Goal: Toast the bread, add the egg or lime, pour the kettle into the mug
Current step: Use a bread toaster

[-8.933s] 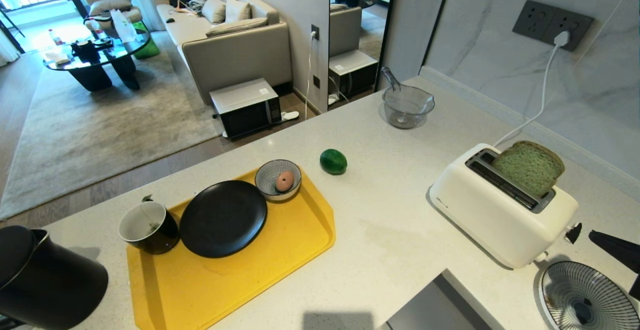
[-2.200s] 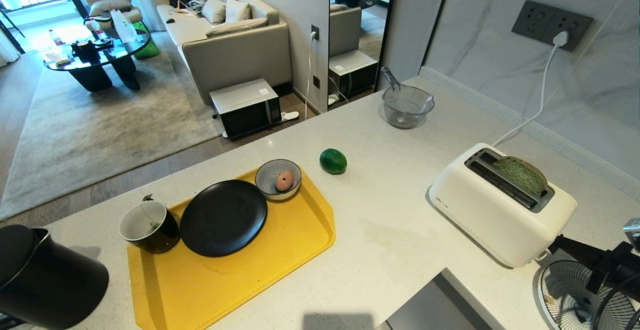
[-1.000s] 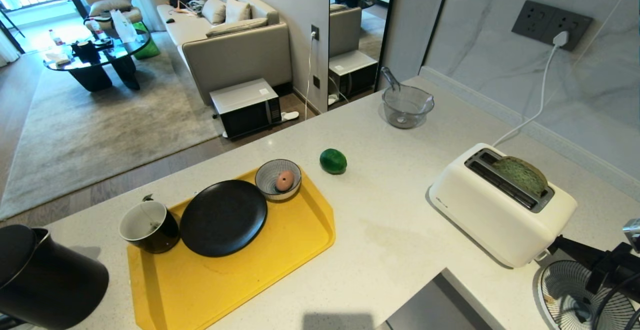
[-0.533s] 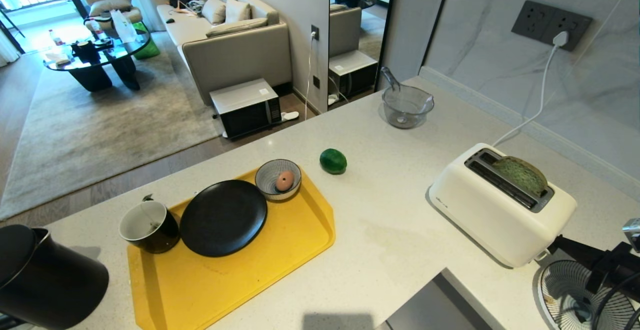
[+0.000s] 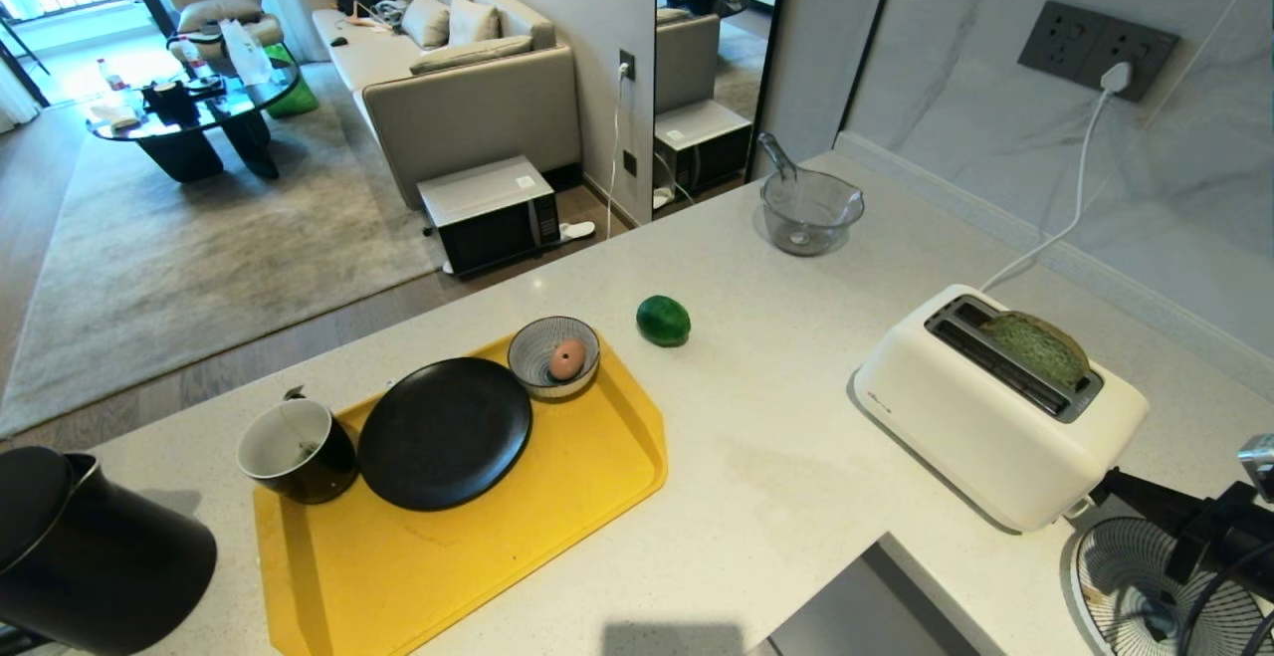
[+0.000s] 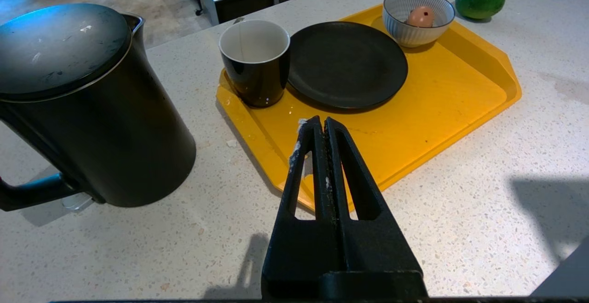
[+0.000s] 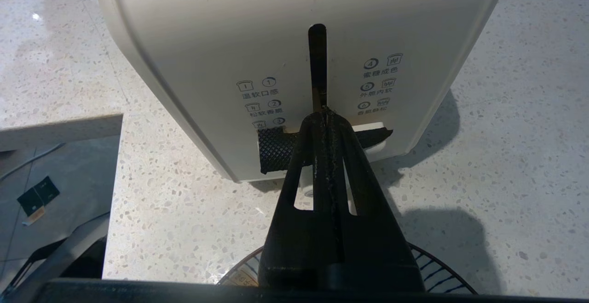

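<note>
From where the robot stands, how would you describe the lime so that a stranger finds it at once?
Start at the yellow tray on the pale counter. Just past the tray's far corner, beside the small striped bowl that holds an egg, the lime lies alone on the bare counter. It is the only glossy, dark green, oval thing there.

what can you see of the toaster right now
The toaster is a glossy white two-slot box on the speckled counter, plugged into the wall socket by a white cord. The bread sits sunk in its far slot. The shut right gripper rests at the bottom of its lever slot, on the end printed with numbered browning settings.
</note>
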